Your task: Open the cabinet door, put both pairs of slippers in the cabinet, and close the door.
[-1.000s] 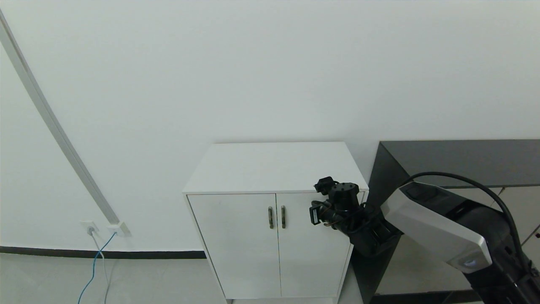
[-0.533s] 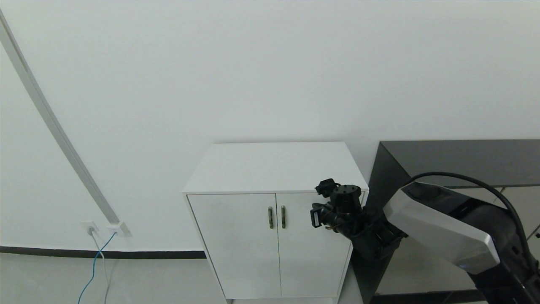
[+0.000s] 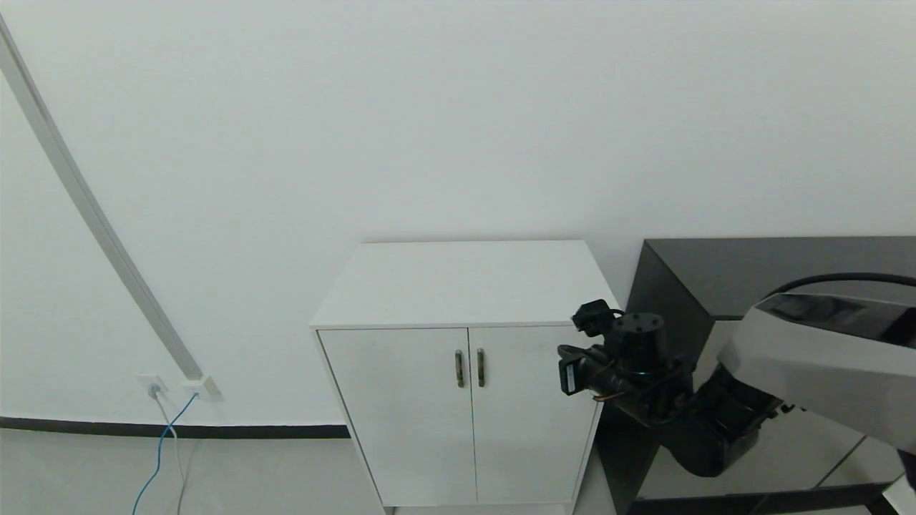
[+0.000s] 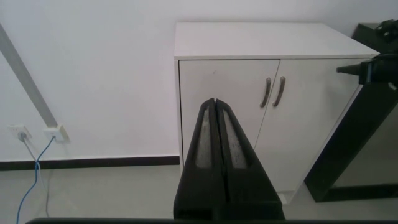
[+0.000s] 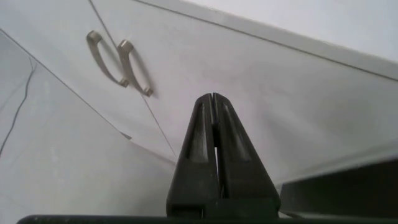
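Found white cabinet point(image 3: 458, 286) against the wall, both doors shut, paired handles point(image 3: 459, 368) side by side at the centre seam. Saw right gripper point(image 5: 213, 96) with fingers pressed together, holding nothing, hanging before the right door point(image 3: 522, 436) near its upper outer corner, well apart from the handles. Read the stretch from that gripper to the handles as bare door face. Spotted left gripper point(image 4: 214, 101) likewise closed tight and empty, held back from the cabinet, pointed at the left door point(image 4: 211, 78). Noted dark sideboard point(image 3: 773, 268) just beside the cabinet on the robot's right, its side panel close against the cabinet's side, right arm crossing in front of it. Logged grey conduit point(image 3: 93, 214) slanting down the wall on the left to two wall sockets point(image 3: 152, 386), with blue cable point(image 3: 159, 447) and a pale one dropping to the floor. Marked dark baseboard point(image 3: 250, 431) along the wall foot, ending at the cabinet's left side.
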Tool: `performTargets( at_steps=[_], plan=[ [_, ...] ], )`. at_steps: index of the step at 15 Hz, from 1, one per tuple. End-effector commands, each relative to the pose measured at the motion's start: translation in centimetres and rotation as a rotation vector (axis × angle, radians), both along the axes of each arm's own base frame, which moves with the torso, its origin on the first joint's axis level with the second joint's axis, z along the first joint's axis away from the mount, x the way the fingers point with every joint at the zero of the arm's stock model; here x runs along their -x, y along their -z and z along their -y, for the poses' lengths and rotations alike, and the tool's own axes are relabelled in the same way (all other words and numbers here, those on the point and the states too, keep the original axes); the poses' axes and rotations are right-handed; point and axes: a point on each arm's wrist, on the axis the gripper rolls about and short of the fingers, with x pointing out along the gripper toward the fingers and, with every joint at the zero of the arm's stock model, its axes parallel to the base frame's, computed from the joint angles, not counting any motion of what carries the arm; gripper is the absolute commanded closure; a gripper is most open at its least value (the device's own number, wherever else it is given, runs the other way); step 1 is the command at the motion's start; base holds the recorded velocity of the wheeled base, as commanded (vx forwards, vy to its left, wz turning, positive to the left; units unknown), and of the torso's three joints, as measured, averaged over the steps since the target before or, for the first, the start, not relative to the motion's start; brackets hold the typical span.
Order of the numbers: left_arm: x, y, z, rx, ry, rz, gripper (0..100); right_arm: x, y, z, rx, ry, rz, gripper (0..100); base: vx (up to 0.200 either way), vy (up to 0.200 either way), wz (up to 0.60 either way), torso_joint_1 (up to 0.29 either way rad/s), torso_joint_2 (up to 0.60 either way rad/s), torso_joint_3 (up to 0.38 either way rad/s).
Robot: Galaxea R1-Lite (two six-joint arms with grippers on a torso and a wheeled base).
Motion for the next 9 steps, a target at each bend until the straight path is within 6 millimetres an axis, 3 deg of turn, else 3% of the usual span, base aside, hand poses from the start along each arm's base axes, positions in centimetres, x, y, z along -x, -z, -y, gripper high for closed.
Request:
performTargets(
  at_steps=[1,5,8,9],
  plan=[
    [0.0,0.0,0.0,0.000,-0.001,-0.001,100,2.5,-4.1,4.7,-0.030,0.082,0.059,100,0.000,0.000,0.00,0.000,0.00,0.000],
    [0.0,0.0,0.0,0.000,0.000,-0.001,100,6.2,-7.4,12.1,-0.034,0.253,0.102,100,0.000,0.000,0.00,0.000,0.00,0.000],
    [0.0,0.0,0.0,-0.001,-0.001,-0.001,100,9.9,-8.6,14.8,-0.039,0.288,0.115,100,0.000,0.000,0.00,0.000,0.00,0.000],
    [0.0,0.0,0.0,-0.001,0.000,-0.001,100,12.1,-9.4,15.8,-0.047,0.294,0.138,100,0.000,0.000,0.00,0.000,0.00,0.000]
  ],
)
